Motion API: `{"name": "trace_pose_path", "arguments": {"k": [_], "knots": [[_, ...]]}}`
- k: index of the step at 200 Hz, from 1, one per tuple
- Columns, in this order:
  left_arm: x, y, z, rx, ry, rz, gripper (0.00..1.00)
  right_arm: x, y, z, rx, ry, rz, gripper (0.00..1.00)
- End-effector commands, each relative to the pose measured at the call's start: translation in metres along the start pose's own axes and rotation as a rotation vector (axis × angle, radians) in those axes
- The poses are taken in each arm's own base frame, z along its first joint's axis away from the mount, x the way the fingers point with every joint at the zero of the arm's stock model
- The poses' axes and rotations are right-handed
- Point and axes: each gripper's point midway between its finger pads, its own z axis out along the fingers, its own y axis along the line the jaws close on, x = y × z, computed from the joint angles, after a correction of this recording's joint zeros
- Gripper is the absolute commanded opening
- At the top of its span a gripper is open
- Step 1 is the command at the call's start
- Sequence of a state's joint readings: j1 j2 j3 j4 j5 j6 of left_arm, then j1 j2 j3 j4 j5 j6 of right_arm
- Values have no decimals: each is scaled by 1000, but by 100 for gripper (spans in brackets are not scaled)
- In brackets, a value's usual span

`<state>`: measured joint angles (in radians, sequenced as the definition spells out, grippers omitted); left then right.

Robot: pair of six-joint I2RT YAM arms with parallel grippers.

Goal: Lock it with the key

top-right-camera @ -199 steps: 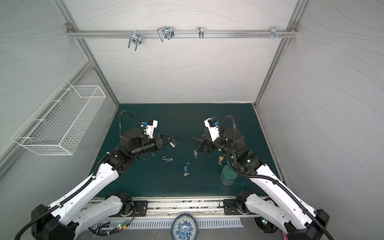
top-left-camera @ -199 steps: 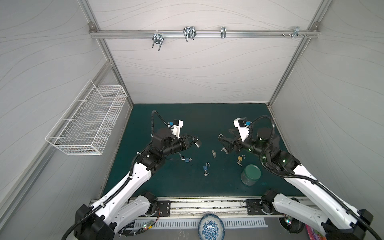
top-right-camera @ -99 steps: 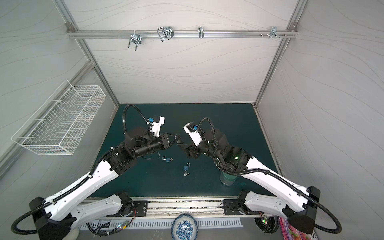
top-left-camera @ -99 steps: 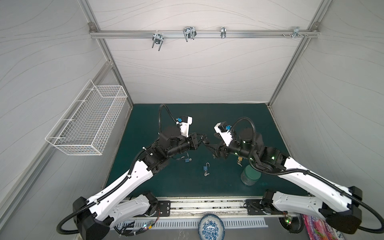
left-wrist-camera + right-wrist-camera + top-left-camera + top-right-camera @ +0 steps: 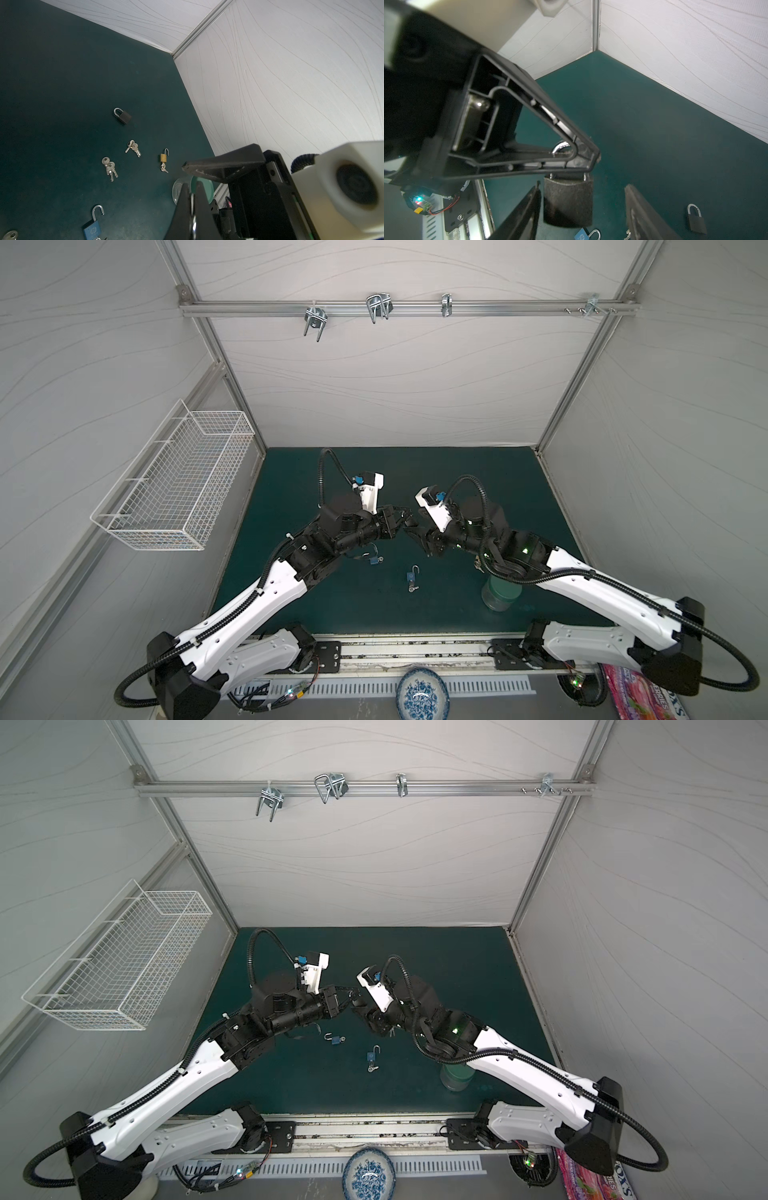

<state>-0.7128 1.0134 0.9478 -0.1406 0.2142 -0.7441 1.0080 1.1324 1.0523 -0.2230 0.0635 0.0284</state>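
1. Table (image 5: 478, 472): both arms meet above its middle.
2. Left gripper (image 5: 191, 188) clamped on the shackle of the grey padlock (image 5: 568, 201), held aloft there.
3. Right gripper (image 5: 582, 185) spread, straddling the lock body; step reads as taking hold.
4. Key bunches (image 5: 110, 168) lie on the table; next: close squarely on the body.

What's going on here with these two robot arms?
The two arms meet above the green mat. The left end effector is shut on the shackle of a dark padlock, holding it in the air. The right end effector stands open, its fingers on either side of the padlock's body, not yet gripping. Bunches of keys and other padlocks lie on the mat; neither arm holds a key.
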Motion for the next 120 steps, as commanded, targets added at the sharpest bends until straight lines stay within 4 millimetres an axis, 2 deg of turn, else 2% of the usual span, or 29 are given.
{"name": "trace_pose_path", "arguments": {"k": [1, 55, 120], "knots": [[-13, -13, -3, 34, -54, 12, 0, -10, 6, 0, -22, -43, -8, 59], [-12, -10, -4, 35, -58, 9, 0, -8, 9, 6, -43, -30, 10, 45], [-10, -9, -5, 51, -72, 2, 0, -3, 12, 1, -59, -27, 39, 15]]}}
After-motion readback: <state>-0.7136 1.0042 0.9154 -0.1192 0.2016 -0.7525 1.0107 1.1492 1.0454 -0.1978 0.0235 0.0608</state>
